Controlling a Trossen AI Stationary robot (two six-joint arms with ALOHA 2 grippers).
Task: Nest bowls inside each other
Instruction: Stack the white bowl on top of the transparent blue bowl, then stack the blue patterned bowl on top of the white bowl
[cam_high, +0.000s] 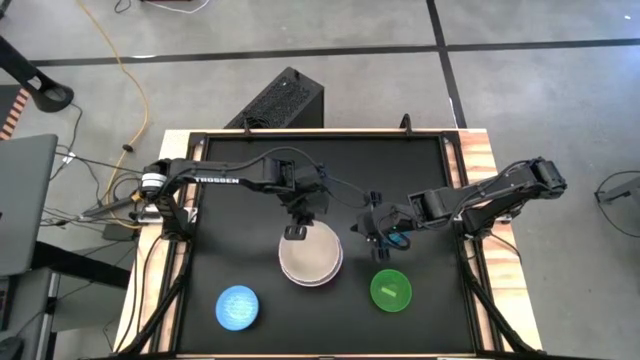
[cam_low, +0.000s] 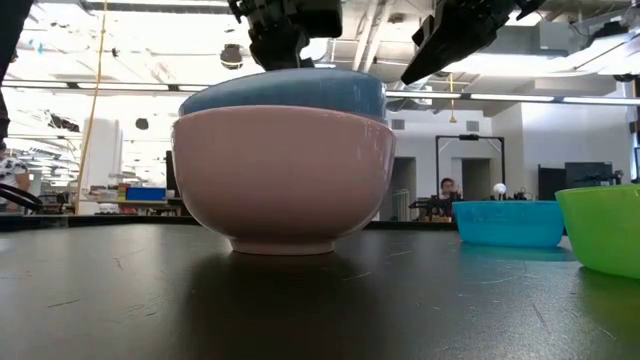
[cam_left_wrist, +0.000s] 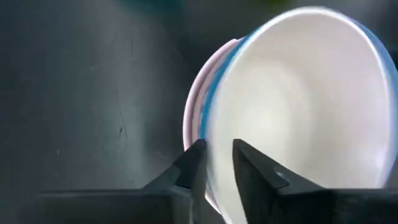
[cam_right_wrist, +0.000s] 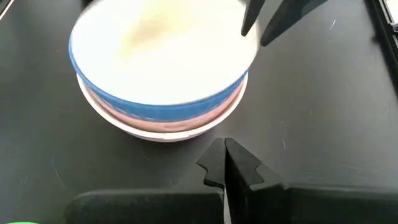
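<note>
A pink bowl (cam_low: 285, 180) stands on its foot at the middle of the black table. A blue bowl (cam_right_wrist: 161, 102), white inside, sits nested in it. My left gripper (cam_left_wrist: 219, 163) is at the blue bowl's far rim, slightly open, one finger on either side of the rim. My right gripper (cam_right_wrist: 225, 163) hangs shut over the table to the right of the stack, with nothing between its fingers. A small teal bowl (cam_low: 510, 222) stands just beside the right gripper. Nearer the front stand a green bowl (cam_high: 390, 290) and a light blue bowl (cam_high: 237, 307). My left gripper stands astride the blue bowl's far rim (cam_left_wrist: 210, 134), one finger inside the bowl and one outside. The fingers come slanting down from the far side. A gap shows between them, and I cannot tell whether either finger touches the rim. The bowl rests in the pink one.
The black table (cam_high: 230, 190) has raised wooden edges at left and right. A dark box (cam_high: 285, 100) stands on the floor beyond the far edge. Open surface lies at the far left and at the near middle between the light blue and green bowls.
</note>
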